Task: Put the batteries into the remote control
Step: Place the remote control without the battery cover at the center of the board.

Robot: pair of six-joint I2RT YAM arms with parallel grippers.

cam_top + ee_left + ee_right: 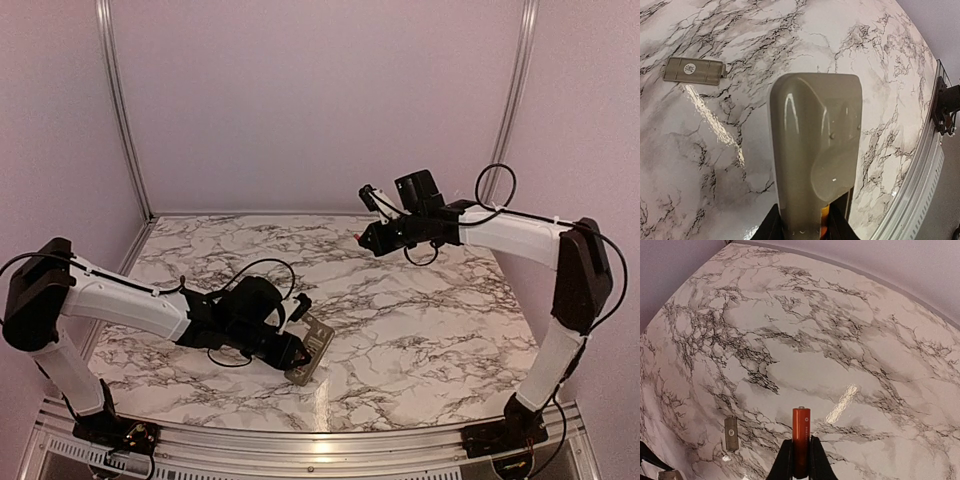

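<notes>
Right wrist view: one battery (801,440) is stuck between the two fingers of my right gripper (801,452). It is orange-red and it points away from me, toward 12 o'clock. My fingers are squeezed tight on its sides. I hold it up in the air over the marble table (850,330).

In the top view, my right gripper (368,236) is up at about 1 o'clock over the table. The red tip of the battery pokes out toward 9 o'clock.

The remote control (815,150) is in my left gripper (805,229). My fingers are clamped on its near end. Its grey back faces up and it points to 12 o'clock. In the top view, the remote control (311,350) is down at about 7 o'clock on the table, and it is tilted. I cannot tell if it touches the table.

A small grey cover plate (694,70) lies flat on the table by itself. It is at 10 o'clock from the remote control, well apart from it.
</notes>
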